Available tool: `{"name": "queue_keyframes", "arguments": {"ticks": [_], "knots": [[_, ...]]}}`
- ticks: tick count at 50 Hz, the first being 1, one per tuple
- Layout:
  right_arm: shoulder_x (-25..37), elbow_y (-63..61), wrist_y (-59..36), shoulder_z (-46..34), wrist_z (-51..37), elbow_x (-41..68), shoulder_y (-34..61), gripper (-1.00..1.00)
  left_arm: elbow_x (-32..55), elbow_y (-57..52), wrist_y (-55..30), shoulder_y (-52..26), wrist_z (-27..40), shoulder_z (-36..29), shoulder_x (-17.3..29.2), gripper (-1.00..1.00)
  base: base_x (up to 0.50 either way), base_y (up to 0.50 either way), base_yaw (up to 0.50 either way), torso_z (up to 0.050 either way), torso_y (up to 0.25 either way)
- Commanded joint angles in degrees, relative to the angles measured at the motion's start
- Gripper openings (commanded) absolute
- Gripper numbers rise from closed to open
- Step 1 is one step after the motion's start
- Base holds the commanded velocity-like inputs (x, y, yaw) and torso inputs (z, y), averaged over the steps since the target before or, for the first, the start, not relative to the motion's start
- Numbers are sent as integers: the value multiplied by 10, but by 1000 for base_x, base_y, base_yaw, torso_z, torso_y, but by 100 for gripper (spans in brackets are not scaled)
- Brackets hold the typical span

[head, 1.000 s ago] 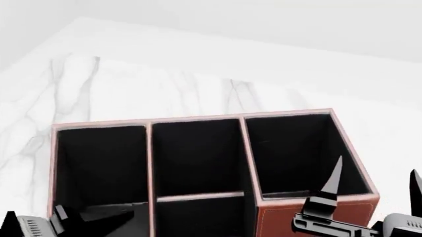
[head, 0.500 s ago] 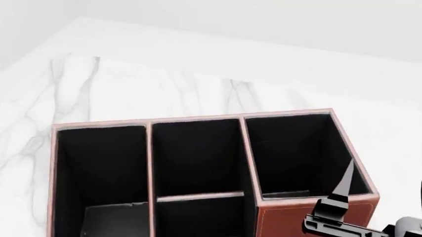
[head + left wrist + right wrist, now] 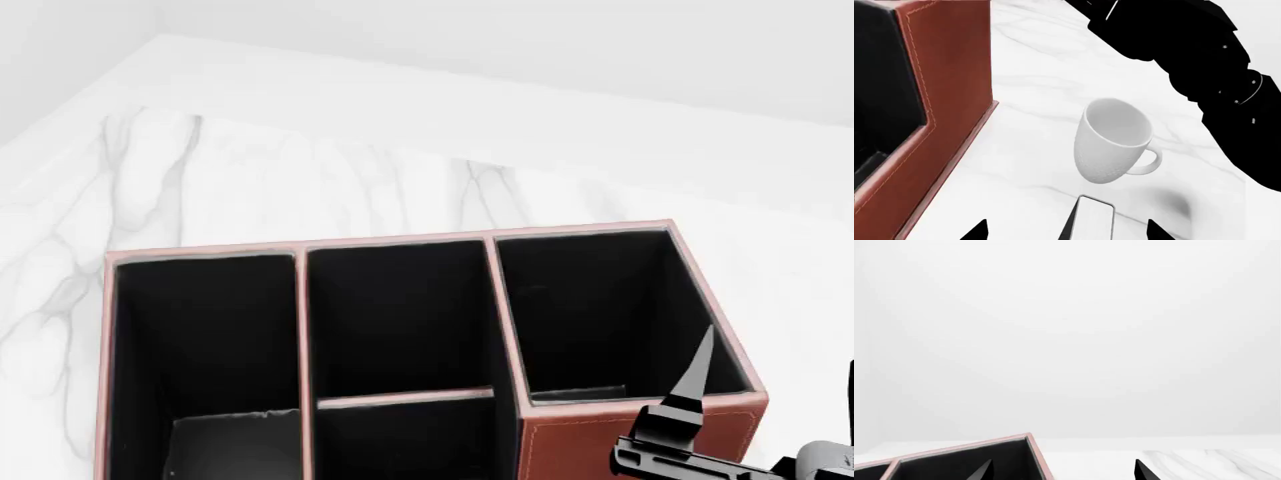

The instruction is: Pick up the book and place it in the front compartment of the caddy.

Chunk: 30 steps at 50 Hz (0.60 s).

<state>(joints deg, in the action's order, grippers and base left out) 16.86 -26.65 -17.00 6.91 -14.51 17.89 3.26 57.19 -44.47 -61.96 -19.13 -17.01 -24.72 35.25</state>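
Observation:
The caddy is a reddish-brown box with black compartments and pale pink rims, filling the lower head view. Its outer wall shows in the left wrist view and its rim in the right wrist view. The book, thin with a black cover and white page edges, stands on the marble beside the caddy. My left gripper is open, its fingertips wide apart on either side of the book and clear of it. My right gripper is open and empty over the caddy's right end; it also shows in the right wrist view.
A white mug stands upright just beyond the book, handle away from the caddy. My right arm hangs black above the mug. White marble table stretches behind the caddy to a plain white wall.
My left gripper has dropped out of the head view's bottom left corner. My right gripper has shifted a little right and lower. The caddy has not moved.

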Motion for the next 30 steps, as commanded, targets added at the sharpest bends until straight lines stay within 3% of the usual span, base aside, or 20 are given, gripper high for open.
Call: {"name": "queue_keyframes", "arguments": {"ticks": [1, 30], "knots": [[1, 5, 5, -3, -1, 0, 0, 100, -24, 20, -2, -4, -21, -38, 5, 100, 0, 0, 0, 0, 0], [5, 9, 9, -5, -6, 4, -2, 100, -97, 65, 19, -20, -76, -125, 16, 100, 0, 0, 0, 0, 0]]}}
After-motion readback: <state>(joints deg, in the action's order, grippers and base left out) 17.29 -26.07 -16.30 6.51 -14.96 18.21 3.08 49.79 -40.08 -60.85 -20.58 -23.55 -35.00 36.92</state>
